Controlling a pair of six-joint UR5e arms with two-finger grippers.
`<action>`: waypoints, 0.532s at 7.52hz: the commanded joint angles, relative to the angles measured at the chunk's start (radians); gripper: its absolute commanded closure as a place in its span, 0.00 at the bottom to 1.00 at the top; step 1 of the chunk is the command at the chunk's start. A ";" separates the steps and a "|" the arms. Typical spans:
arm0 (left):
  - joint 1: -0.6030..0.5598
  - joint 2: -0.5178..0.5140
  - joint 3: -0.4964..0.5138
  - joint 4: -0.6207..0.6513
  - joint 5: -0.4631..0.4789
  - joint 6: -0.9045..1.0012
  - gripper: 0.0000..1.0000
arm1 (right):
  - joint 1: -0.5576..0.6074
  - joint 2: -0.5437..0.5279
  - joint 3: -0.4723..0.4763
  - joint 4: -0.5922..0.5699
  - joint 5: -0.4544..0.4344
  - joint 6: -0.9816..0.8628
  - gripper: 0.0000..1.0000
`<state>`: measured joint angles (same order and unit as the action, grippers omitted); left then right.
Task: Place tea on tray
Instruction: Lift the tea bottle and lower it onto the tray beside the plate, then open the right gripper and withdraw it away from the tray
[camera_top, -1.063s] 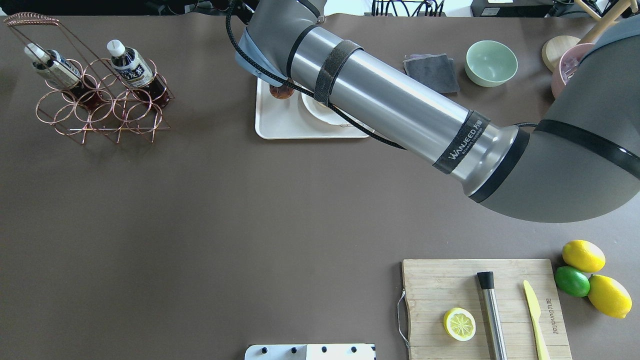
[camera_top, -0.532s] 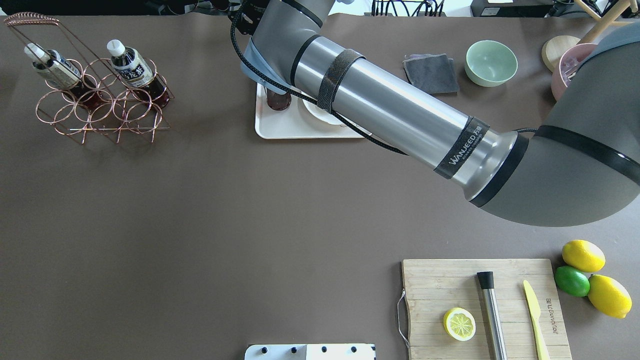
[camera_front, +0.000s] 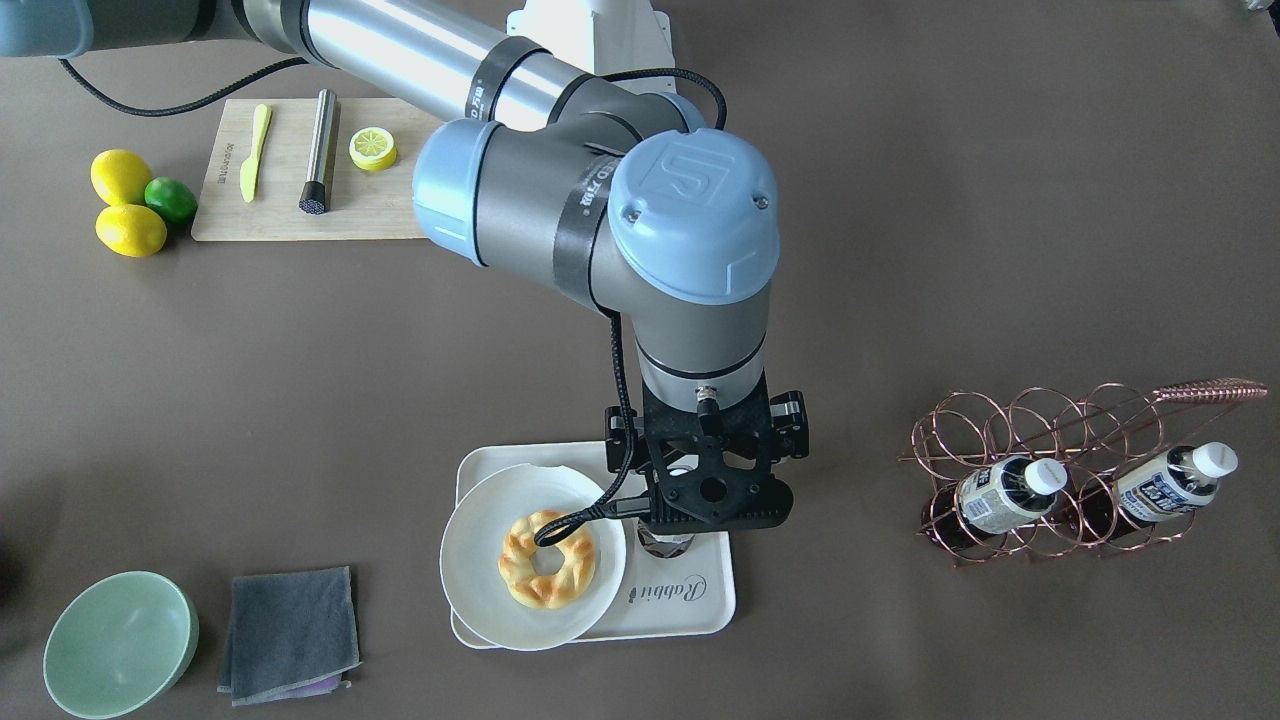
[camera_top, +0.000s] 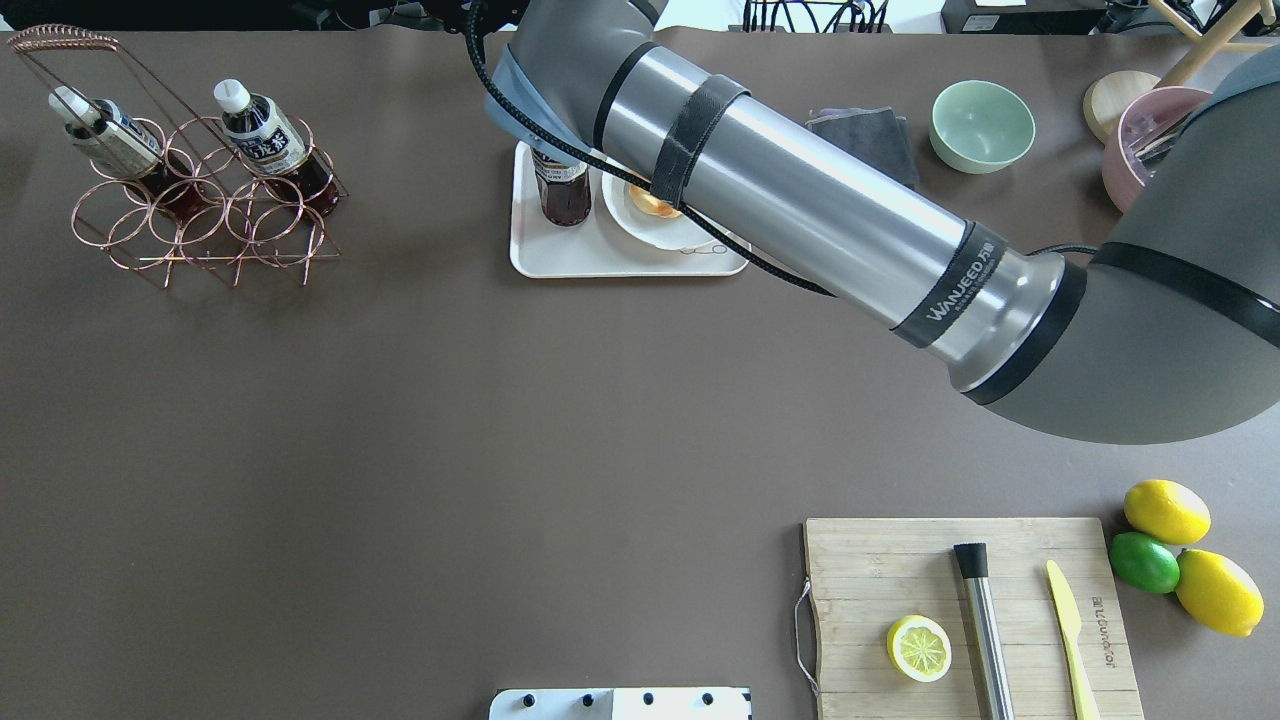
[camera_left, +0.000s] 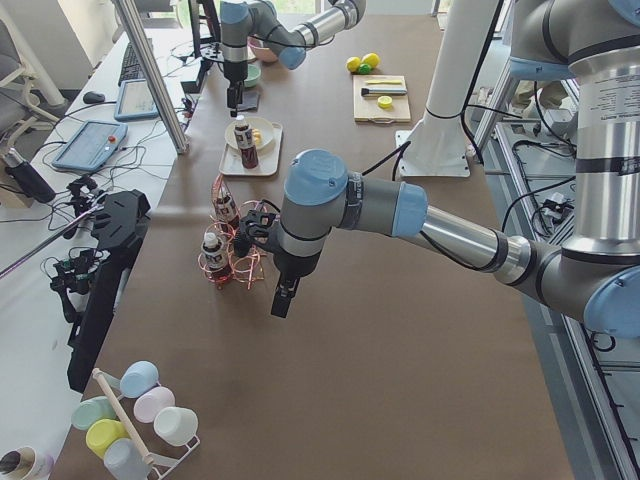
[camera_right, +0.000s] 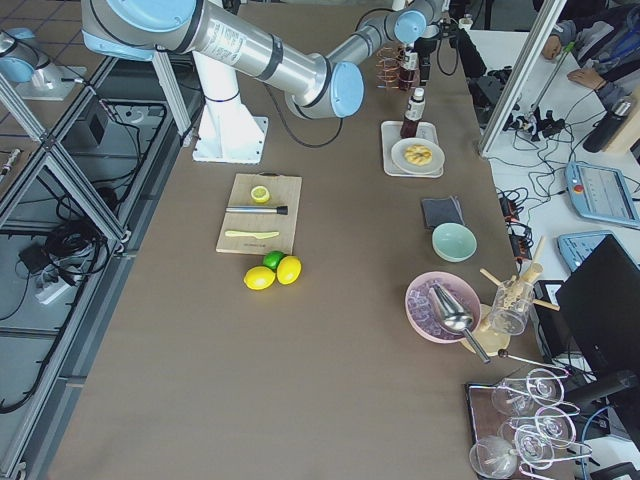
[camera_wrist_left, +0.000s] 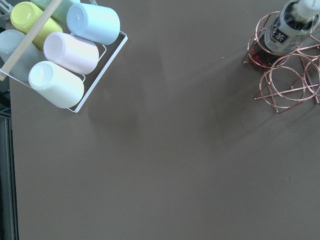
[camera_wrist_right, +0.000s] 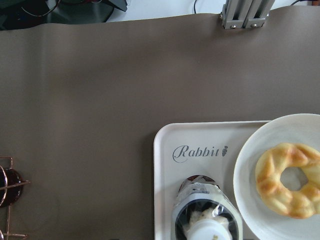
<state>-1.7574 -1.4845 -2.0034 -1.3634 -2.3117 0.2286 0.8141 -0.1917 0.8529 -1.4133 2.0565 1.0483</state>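
Logging the tea (camera_top: 565, 190) as standing upright on the tray (camera_top: 600, 262), in the half nearer the copper wire rack (camera_top: 200, 225) and just beside the round white plate (camera_front: 480, 575) carrying a ring-shaped pastry (camera_front: 548, 560); not resolving whether bottle and plate are touching. Placing the tea directly beneath the right gripper (camera_front: 712, 495): looking straight down from the right wrist onto the white cap at the bottom edge of that view, with the grey "Rabbit" script just beyond it. Noting the right jaws as spread, not pressed together or pinching the cap, even with the fingers hiding under the black wrist bracket in the front-facing view. Noting the right forearm stretching diagonally across the table, wrist vertical, tool pointing straight down over the tray. Noting the left gripper (camera_left: 283, 298) pointing down over bare table beside the copper wire rack, elbow bent, forearm roughly level; not telling its jaw state from the side view alone. Counting two more bottles (camera_top: 265, 135) standing in that rack.
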 joint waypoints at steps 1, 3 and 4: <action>-0.001 0.001 -0.008 0.020 -0.030 -0.005 0.03 | 0.071 -0.226 0.438 -0.238 0.069 -0.062 0.00; -0.004 0.006 -0.015 0.024 -0.035 -0.002 0.03 | 0.149 -0.512 0.803 -0.370 0.094 -0.211 0.00; -0.004 0.001 -0.012 0.024 -0.034 -0.003 0.03 | 0.212 -0.672 0.944 -0.395 0.140 -0.312 0.00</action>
<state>-1.7600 -1.4799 -2.0160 -1.3412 -2.3434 0.2261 0.9322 -0.5912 1.5126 -1.7350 2.1434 0.8887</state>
